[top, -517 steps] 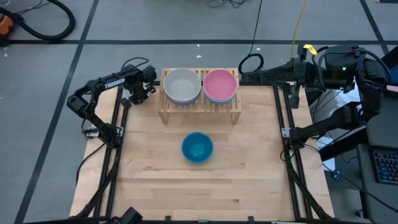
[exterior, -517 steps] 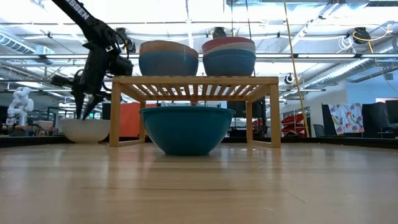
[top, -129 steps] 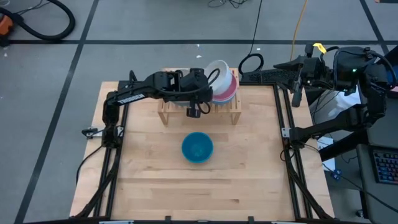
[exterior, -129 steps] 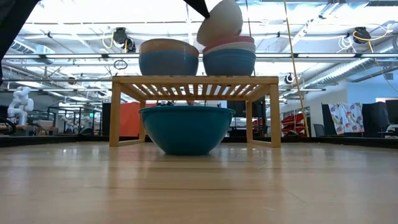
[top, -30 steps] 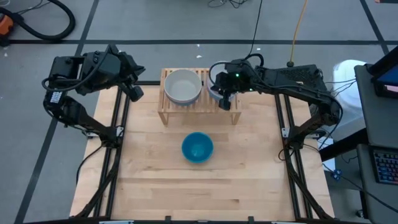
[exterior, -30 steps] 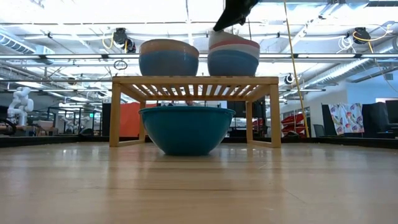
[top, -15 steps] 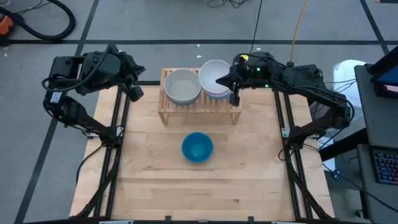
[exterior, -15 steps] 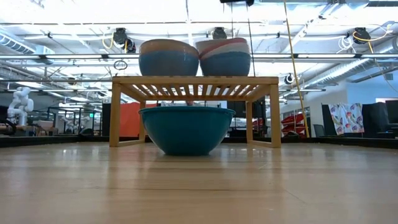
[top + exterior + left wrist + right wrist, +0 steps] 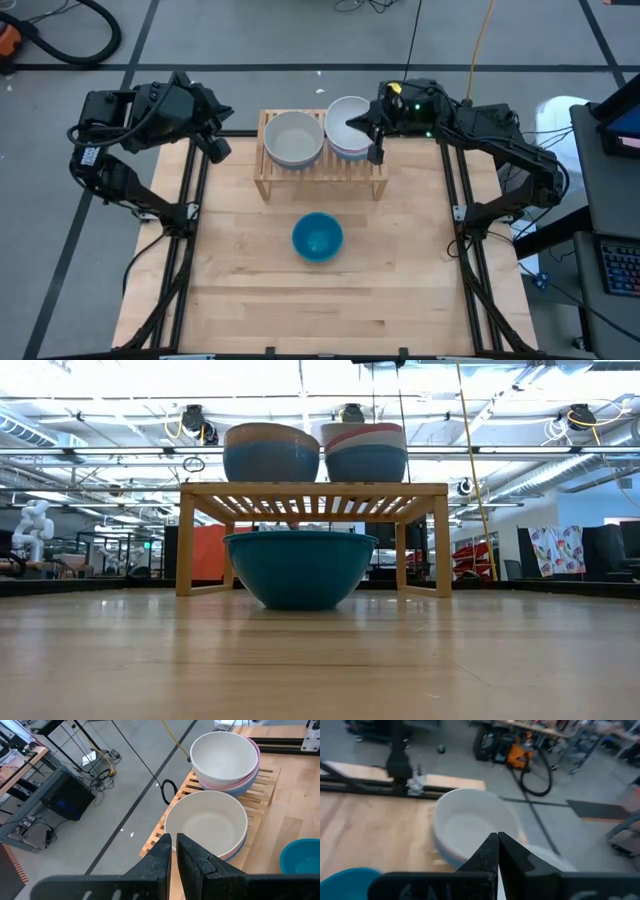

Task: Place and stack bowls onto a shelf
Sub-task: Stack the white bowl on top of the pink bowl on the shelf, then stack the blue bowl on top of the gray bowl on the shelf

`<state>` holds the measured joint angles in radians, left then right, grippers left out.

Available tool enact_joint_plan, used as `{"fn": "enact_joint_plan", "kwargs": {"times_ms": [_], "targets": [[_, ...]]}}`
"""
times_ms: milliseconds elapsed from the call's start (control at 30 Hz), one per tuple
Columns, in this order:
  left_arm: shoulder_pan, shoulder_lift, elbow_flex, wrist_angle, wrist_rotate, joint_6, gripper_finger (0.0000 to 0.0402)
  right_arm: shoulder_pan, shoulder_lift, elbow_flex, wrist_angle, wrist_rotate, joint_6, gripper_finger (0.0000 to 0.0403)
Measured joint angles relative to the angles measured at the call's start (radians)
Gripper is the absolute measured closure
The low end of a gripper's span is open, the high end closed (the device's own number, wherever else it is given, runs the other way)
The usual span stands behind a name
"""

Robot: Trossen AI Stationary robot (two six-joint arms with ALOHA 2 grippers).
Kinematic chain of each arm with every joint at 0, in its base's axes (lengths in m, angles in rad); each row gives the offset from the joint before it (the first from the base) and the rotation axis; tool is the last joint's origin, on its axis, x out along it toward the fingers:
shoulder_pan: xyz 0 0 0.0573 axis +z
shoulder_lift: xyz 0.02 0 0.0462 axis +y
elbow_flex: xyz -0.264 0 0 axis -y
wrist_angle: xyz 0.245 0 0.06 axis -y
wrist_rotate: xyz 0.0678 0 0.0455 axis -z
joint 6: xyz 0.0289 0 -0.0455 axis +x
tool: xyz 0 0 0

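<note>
Right gripper [image 9: 376, 152] clenched with nothing in it, at the right end of the shelf [image 9: 320, 172]; left gripper [image 9: 218, 148] also pressed together, parked off the table's left rear corner.

Nearest the front, a teal-blue bowl [image 9: 317, 237] sits alone on the wooden tabletop [image 9: 320, 300], just before the shelf; in the low view it fills the gap between the shelf's legs. Behind it, on the slatted top, stand two stacks side by side and almost touching: the left stack [image 9: 293, 138] with a white bowl uppermost, and the right stack [image 9: 347, 127], also topped white, with pink and blue bowls beneath. The right gripper hangs above that right stack.
</note>
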<state>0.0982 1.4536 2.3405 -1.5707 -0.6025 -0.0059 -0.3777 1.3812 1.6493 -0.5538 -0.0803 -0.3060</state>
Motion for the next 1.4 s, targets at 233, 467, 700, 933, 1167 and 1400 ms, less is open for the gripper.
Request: {"fn": "enact_joint_plan", "kwargs": {"times_ms": [233,467,700,933,1167,1400], "targets": [[0.0,0.0,0.0,0.0,0.001,0.0,0.0369,-0.099,0.053,0.0,0.1,-0.023,-0.003,0.0403],[0.0,0.0,0.0,0.0,0.003,0.0,0.0369,-0.182,0.143,0.0,0.219,-0.082,0.031,0.0403],[0.0,0.0,0.0,0.0,0.003,0.0,0.0369,-0.232,0.23,0.0,0.25,-0.098,0.057,0.0403],[0.0,0.0,0.0,0.0,0.003,0.001,0.0369,-0.245,0.3,0.0,0.249,-0.161,0.088,0.0403],[0.0,0.0,0.0,0.0,0.003,0.001,0.0369,-0.245,0.291,0.0,0.238,-0.16,0.088,0.0403],[0.0,0.0,0.0,0.0,0.003,0.0,0.0369,-0.227,0.168,0.0,0.151,-0.16,0.097,0.0403]]}}
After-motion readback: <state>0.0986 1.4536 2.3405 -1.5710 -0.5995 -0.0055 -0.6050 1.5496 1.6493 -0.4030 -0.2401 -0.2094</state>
